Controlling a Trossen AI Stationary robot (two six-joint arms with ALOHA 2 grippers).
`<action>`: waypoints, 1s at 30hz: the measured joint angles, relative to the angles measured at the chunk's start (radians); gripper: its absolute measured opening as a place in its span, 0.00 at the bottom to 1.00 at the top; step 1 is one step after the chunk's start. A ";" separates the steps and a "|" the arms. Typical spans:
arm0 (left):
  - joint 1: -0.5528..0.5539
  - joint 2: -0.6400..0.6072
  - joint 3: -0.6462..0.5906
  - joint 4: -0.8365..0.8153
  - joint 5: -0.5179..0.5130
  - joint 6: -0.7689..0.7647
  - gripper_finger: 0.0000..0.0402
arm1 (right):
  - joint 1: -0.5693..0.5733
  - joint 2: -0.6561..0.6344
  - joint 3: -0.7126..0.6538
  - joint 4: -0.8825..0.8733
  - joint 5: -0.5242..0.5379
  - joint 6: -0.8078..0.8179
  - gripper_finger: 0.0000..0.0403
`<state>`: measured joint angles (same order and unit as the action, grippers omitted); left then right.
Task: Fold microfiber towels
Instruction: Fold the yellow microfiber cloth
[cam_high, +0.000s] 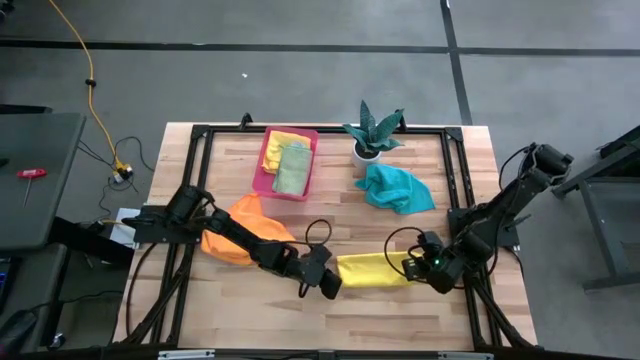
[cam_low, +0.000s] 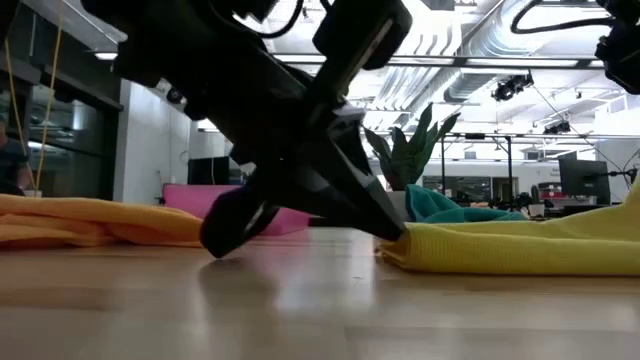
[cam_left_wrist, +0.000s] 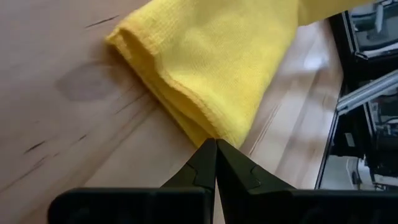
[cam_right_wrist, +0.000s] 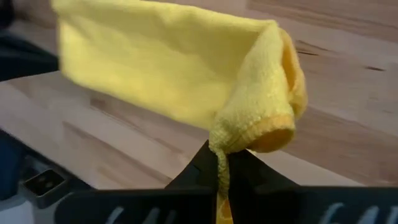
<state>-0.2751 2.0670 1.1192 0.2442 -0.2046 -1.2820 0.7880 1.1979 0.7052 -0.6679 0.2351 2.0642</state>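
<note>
A yellow microfiber towel (cam_high: 370, 269) lies folded in a long strip near the table's front edge, between my two grippers. My left gripper (cam_high: 333, 285) is shut at its left end. At its right end my right gripper (cam_high: 412, 268) is shut on the cloth and holds that end raised. An orange towel (cam_high: 238, 232) lies crumpled under my left arm. A teal towel (cam_high: 396, 188) lies bunched at the back right. In a pink tray (cam_high: 262, 168) at the back rest a folded yellow towel (cam_high: 285, 142) and a light green one (cam_high: 293, 170). My left gripper pinches the yellow towel's near left corner (cam_left_wrist: 219, 135) at the very tips of its fingers (cam_low: 385, 222). They slant down from the table's left. Several layers show at the edge (cam_left_wrist: 180, 99). That end lies on the table. My right gripper pinches the towel's right end (cam_right_wrist: 247, 134), bunched into a gather, with a strip of hem (cam_right_wrist: 221, 180) running back between the fingers. This end is lifted off the wood (cam_low: 615, 220) while the rest of the strip stays down.
A potted plant (cam_high: 372, 135) stands at the back, between the tray and the teal towel. A black frame (cam_high: 455, 170) runs around the tabletop. Bare wood (cam_high: 380, 320) stretches in front of the yellow towel.
</note>
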 joint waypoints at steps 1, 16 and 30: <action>0.001 0.006 0.001 0.007 0.009 0.004 0.00 | -0.004 0.006 0.000 0.015 0.001 -0.001 0.00; -0.001 0.015 0.004 -0.015 0.025 0.068 0.00 | -0.113 0.089 0.000 0.259 0.002 -0.148 0.00; -0.001 0.017 0.003 -0.022 0.023 0.102 0.00 | -0.195 0.255 0.000 0.590 -0.001 -0.263 0.00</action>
<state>-0.2764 2.0838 1.1220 0.2220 -0.1813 -1.1801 0.5926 1.4529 0.7055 -0.0782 0.2344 1.8008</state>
